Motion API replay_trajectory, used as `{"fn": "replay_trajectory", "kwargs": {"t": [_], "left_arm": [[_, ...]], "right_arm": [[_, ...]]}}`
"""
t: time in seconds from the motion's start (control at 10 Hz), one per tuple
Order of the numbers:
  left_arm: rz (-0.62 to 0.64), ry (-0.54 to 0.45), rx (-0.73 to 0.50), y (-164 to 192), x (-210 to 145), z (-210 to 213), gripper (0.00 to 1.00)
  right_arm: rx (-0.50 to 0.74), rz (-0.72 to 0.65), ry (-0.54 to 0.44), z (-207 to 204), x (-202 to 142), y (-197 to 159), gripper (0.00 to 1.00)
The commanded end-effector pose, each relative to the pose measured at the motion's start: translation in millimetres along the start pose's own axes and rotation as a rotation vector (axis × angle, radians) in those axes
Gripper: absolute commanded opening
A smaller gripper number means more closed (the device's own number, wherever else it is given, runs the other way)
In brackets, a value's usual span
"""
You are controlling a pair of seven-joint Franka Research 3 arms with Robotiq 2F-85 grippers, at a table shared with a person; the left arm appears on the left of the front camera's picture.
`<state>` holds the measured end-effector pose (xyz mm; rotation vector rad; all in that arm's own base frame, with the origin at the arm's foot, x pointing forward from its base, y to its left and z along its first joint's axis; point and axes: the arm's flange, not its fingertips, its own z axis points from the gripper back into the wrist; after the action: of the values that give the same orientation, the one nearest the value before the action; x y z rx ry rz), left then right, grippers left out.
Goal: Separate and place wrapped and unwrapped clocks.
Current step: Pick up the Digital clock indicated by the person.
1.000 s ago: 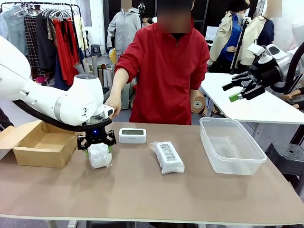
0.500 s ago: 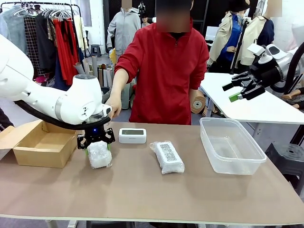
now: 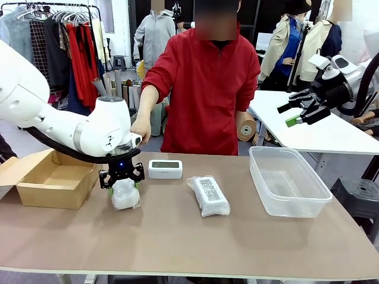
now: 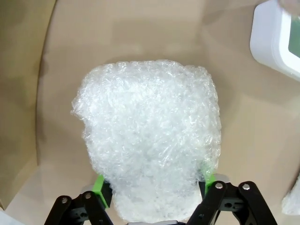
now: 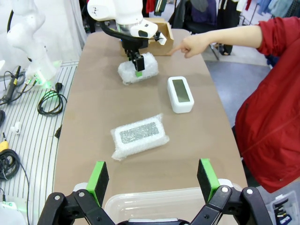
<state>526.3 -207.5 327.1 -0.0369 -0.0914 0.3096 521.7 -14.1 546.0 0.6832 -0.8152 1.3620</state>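
We see a brown desk (image 3: 177, 248) with a person in a red top (image 3: 204, 89) standing at its far side. The person's hand (image 3: 141, 129) reaches out over the far left, a finger pointing toward the open cardboard box (image 3: 50, 183) at the desk's left edge. At the right end stands a clear plastic tub (image 3: 288, 180).

Near the middle lies the middle wrapped clock (image 3: 208, 196), flat on the desk, a patterned face showing through its bubble wrap. The left wrapped clock (image 3: 125, 196) sits just right of the box. The left claw (image 3: 123, 184) comes down on it from above, its green pads (image 4: 99, 183) pressed into the lump's two sides, pinching it. The lump rests on the desk.

The bare white clock (image 3: 165, 169) lies screen up toward the far side, between the two wrapped ones and apart from both.

The right claw (image 3: 287, 114) hangs high at the far right, fingers spread wide, gripping nothing.
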Motion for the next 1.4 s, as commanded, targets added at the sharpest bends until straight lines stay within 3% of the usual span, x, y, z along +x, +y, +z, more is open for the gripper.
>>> {"fn": "replay_trajectory", "kwargs": {"t": [0.0, 0.2, 1.1, 1.3], "left_arm": [[0.009, -0.023, 0.016, -0.4, 0.4, 4.1, 0.43], [0.0, -0.032, 0.008, 1.0, -4.3, 17.1, 0.03], [-0.166, -0.217, 0.021, 5.7, -48.1, 149.1, 0.0], [-0.182, -0.207, 0.031, -1.6, -51.4, 174.4, 0.0]], "right_arm": [[-0.003, 0.002, -0.002, 0.7, 1.0, 0.5, 1.0], [-0.003, 0.002, -0.002, 0.7, 1.0, 0.5, 1.0], [-0.003, 0.002, -0.002, 0.7, 1.0, 0.5, 1.0], [-0.003, 0.002, -0.002, 0.7, 1.0, 0.5, 1.0]]}}
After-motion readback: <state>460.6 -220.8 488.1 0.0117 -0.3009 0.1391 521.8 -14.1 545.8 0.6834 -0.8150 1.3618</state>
